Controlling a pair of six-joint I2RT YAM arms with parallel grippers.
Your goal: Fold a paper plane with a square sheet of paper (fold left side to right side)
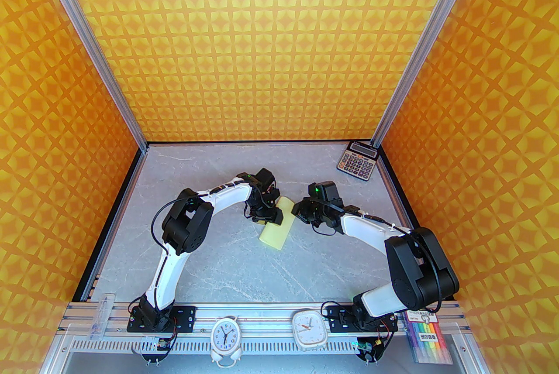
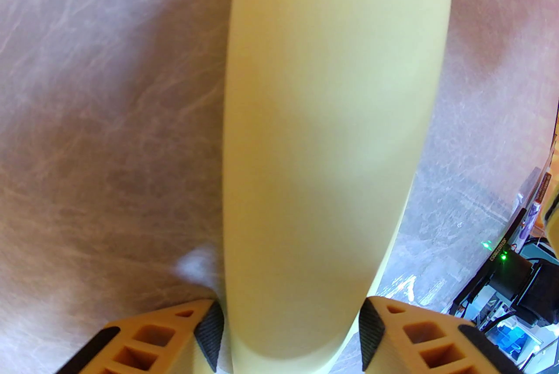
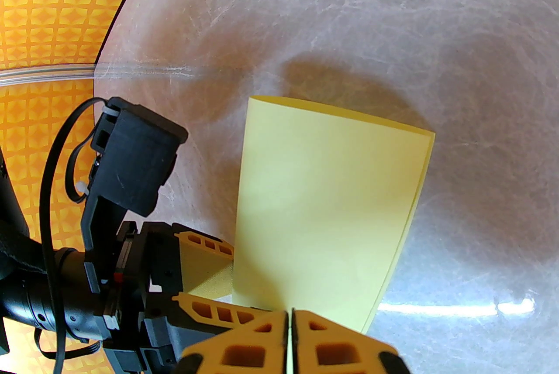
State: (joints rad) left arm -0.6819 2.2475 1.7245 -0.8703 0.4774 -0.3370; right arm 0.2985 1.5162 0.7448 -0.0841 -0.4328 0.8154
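Orange star-patterned walls [image 1: 262, 36] close in a grey marbled table [image 1: 244, 267], and the paper [image 1: 276, 226] lies about mid-table, doubled over into a pale yellow oblong set at a slant. Its 2 layers show along the right edge in the right wrist view [image 3: 332, 197]. The left gripper [image 1: 267, 216] is at the paper's far left end with its jaws roughly half apart. In its own wrist view the 2 dark pads [image 2: 212, 331] stand one at each side of the paper [image 2: 332, 123], which runs away from between them as a smooth, slightly bulging band. The left pad looks to be touching the paper's edge, but I cannot tell whether either pad presses it. From the right wrist the same gripper [image 3: 209, 278] shows with a strip of paper lying between its orange fingers. The right gripper [image 1: 298, 210] is at the paper's far right edge, opposite the left one. Its jaws are closed tight together [image 3: 290, 320] with nothing between the fingertips, and that side of the paper lies on the table, with a dark shadow beyond it. A calculator [image 1: 357, 157] sits well apart from the paper, farther back and to its right. On the near side of the paper, 2 white clocks [image 1: 225, 335] [image 1: 308, 329] stand on the rail between the arm bases. A marker pack [image 1: 427, 339] lies well to the paper's right at the near edge.
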